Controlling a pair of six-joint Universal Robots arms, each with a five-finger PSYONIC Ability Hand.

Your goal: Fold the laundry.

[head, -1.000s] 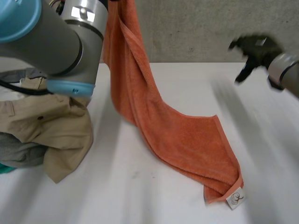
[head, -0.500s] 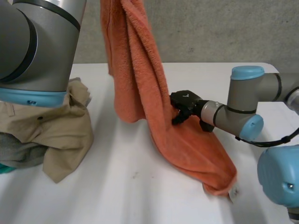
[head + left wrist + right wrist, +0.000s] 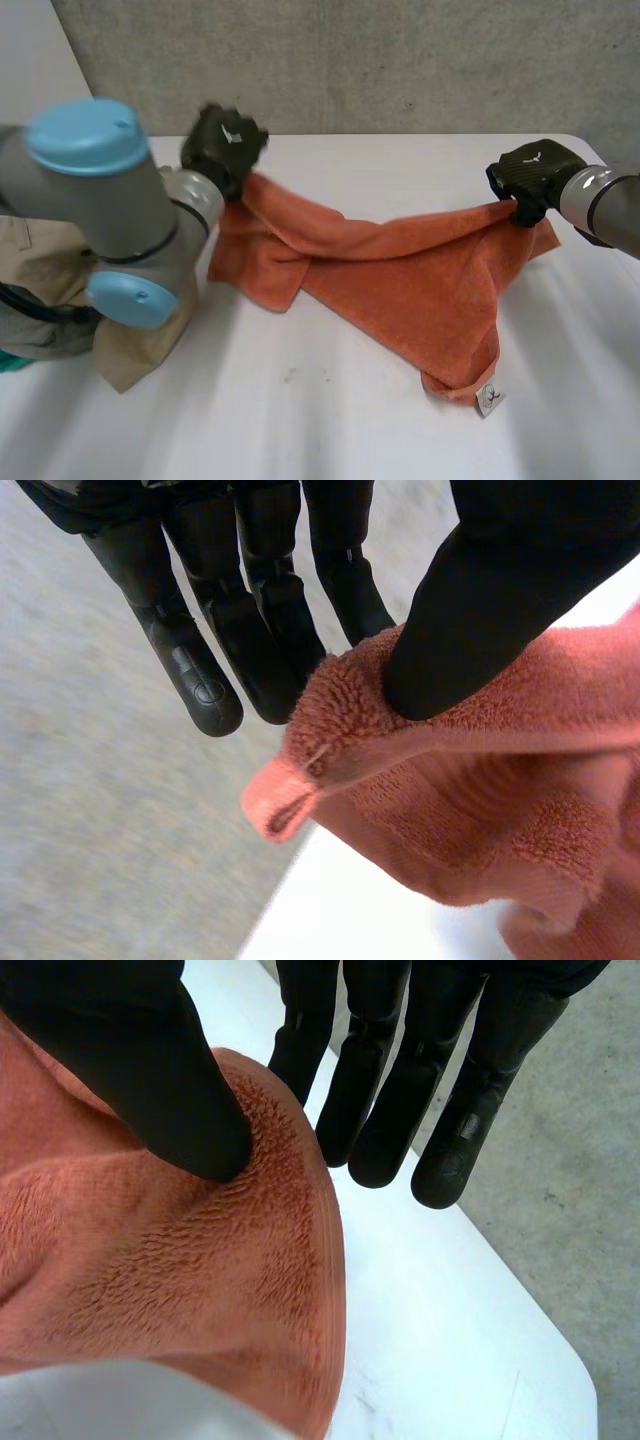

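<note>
An orange towel (image 3: pixel 400 275) is stretched between my two hands above the white table (image 3: pixel 300 400), sagging onto it in the middle, with a white label at its near corner. My left hand (image 3: pixel 224 145) pinches one far corner of the towel (image 3: pixel 440 780) between thumb (image 3: pixel 470 610) and fingers (image 3: pixel 260 630). My right hand (image 3: pixel 532 176) pinches the towel's opposite end at the table's right side. There the thumb (image 3: pixel 150 1070) presses the towel (image 3: pixel 180 1280) against the straight fingers (image 3: pixel 400 1100).
A heap of other laundry, beige trousers (image 3: pixel 140 345) over grey cloth, lies at the table's left under my left arm (image 3: pixel 110 210). A grey concrete wall (image 3: pixel 400 60) runs behind the table. The table's right edge (image 3: pixel 540 1330) lies close to my right hand.
My left hand has come down from high up to a hand's length above the table, lowering the hanging towel. My right hand swung in, shut on the towel's edge and pulled it out to the right.
</note>
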